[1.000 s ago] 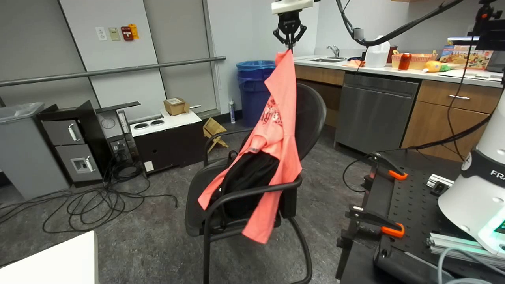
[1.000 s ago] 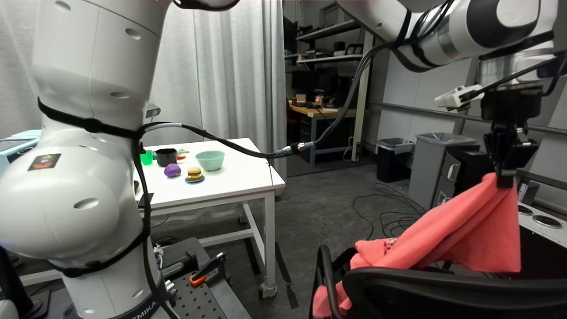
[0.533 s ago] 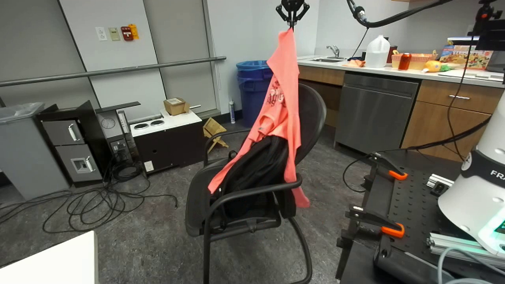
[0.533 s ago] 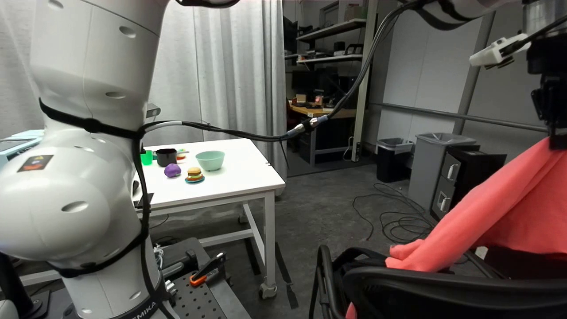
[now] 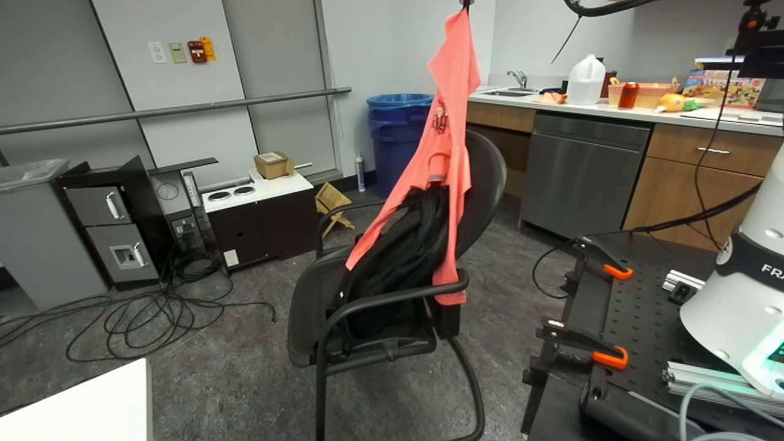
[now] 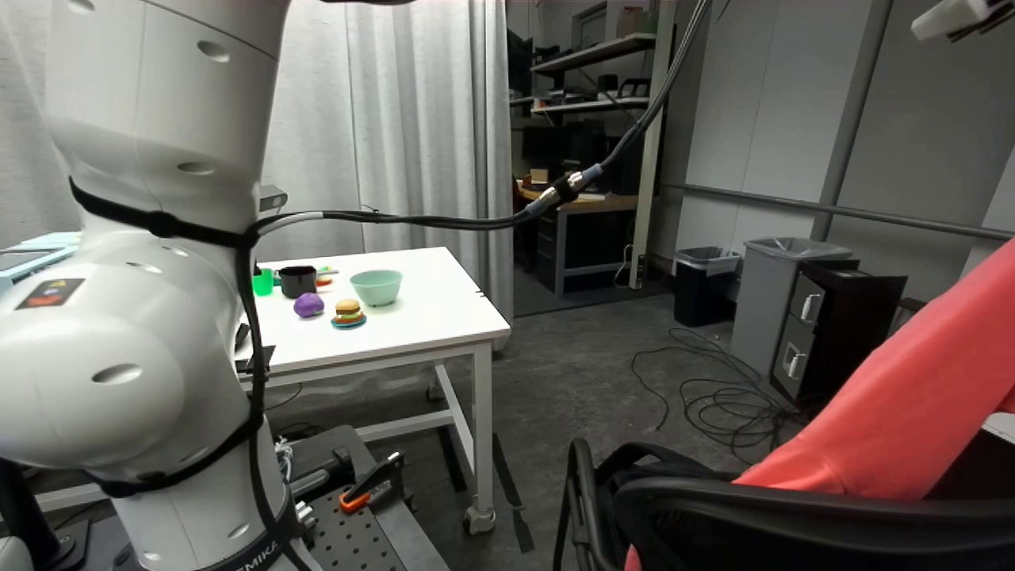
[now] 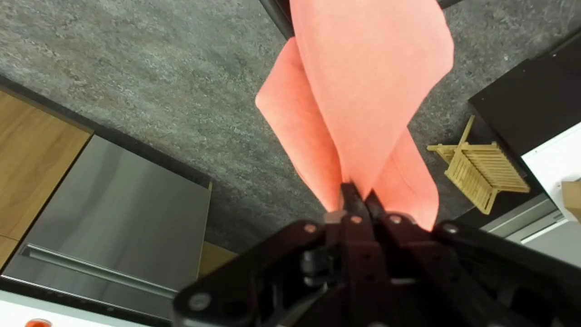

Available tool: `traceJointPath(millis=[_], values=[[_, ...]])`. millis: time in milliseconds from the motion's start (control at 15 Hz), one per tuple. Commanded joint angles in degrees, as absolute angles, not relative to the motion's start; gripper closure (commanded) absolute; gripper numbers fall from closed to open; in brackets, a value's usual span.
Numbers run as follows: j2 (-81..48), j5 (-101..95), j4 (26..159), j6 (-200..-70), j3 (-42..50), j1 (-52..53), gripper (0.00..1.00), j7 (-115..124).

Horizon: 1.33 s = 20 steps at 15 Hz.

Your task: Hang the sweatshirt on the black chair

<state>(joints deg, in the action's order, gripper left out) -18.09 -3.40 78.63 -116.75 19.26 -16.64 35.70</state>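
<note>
Sweatshirt (image 7: 372, 77), clenched in the jaws and cut off in 2 views, partly hides the black chair (image 5: 487, 177).

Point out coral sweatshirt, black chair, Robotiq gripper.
Coral sweatshirt (image 5: 447, 145), in an exterior view: fabric below the print.
Black chair (image 5: 487, 182), in an exterior view: backrest.
Robotiq gripper (image 7: 362, 196), in the wrist view: midway between fingertips.
</note>
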Motion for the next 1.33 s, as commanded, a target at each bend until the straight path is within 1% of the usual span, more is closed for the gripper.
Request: traceJointPath(millis=[0,333,1067,1267], values=[[-16.74,-2.79,77.13,-115.94,20.11,-17.75,1.00,36.28],[-17.45,-3.21,81.02,-115.59,20.65,-18.52,1.00,36.31],[-20.53,-9.71,97.32,-113.20,24.45,-18.84,1.00,37.05],[-22.21,-13.03,101.18,-114.48,26.01,-18.49,1.00,40.73]])
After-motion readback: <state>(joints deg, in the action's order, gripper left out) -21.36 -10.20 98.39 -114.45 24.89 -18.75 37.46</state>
